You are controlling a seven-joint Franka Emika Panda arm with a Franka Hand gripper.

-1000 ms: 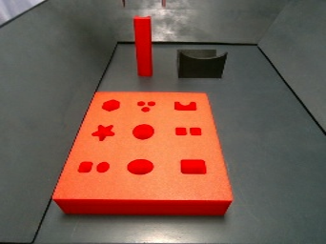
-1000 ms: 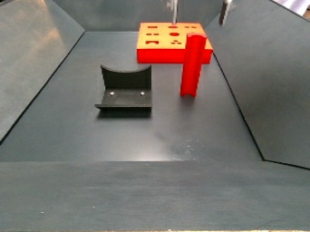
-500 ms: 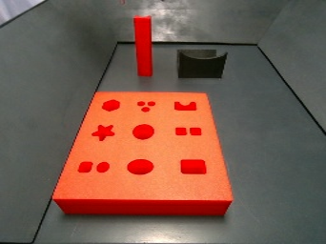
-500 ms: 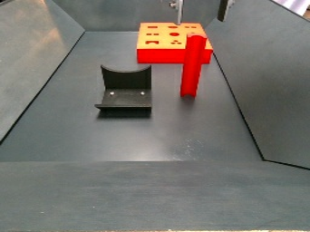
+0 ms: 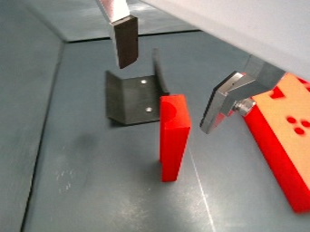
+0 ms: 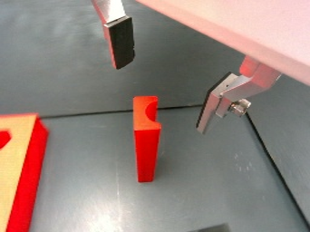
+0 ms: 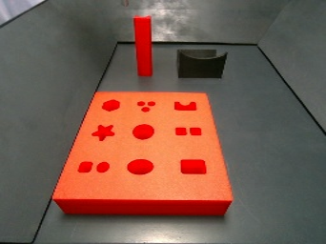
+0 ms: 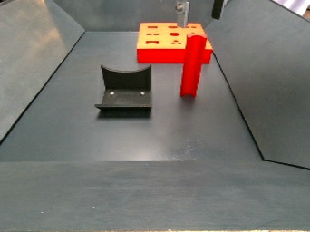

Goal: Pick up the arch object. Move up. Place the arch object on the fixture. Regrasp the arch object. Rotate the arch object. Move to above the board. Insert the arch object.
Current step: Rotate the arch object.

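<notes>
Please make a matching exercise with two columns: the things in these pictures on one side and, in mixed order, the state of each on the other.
Things:
1. bright red narrow arch object
2. dark scooped fixture
3. flat red-orange board
4. two-finger gripper

States:
A. lying flat, with shape cutouts
B. open, above the bar, holding nothing
C. standing upright on the floor
D. on the floor, nothing on it

Pairs: 1-C, 2-D, 3-A, 4-B

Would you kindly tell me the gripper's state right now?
Gripper: open, holding nothing, above the upright red bar.

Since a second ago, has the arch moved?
No. In a side view the arch stands upright left of the fixture; the open pincer hangs above it.
</notes>
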